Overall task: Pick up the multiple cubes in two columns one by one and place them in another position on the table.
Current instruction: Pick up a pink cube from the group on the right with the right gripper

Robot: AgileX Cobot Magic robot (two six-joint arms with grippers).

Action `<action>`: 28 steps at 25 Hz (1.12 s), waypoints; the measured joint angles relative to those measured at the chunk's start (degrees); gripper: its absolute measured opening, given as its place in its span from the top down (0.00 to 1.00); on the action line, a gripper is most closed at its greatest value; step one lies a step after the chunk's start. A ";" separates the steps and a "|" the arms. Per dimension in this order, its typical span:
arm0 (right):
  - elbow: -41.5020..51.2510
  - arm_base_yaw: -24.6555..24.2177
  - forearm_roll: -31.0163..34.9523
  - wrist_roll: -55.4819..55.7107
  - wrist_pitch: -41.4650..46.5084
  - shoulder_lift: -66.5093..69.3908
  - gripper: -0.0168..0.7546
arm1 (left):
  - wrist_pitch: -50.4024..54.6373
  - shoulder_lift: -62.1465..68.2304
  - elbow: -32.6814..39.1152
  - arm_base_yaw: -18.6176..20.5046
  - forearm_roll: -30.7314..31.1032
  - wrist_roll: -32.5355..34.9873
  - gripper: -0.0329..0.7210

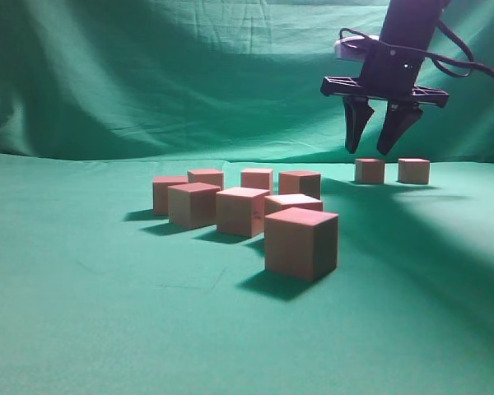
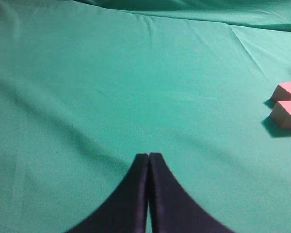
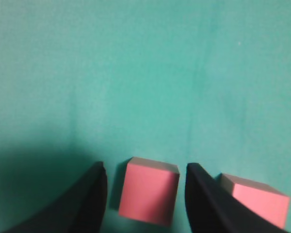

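While your left gripper (image 2: pixel 149 160) idles at the lower centre of its wrist view, fingers pressed together over the bare green cloth table (image 2: pixel 111 87), eight reddish-tan wooden cubes (image 1: pixel 240 211) sit in a loose cluster at centre frame. At upper right, your right gripper (image 1: pixel 378 136) hangs spread and empty above two cubes (image 1: pixel 370 170), probably still to be moved; one sits between its fingers (image 3: pixel 203 204) in the wrist view.

A green cloth backdrop (image 1: pixel 148 74) hangs draped behind the desk's far edge, creased and folded, darkest toward the far left corner, lighter toward the middle.
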 joint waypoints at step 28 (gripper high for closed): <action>-0.22 1.37 0.12 -0.10 0.42 2.73 0.63 | 0.00 0.00 0.00 0.00 0.00 0.00 0.96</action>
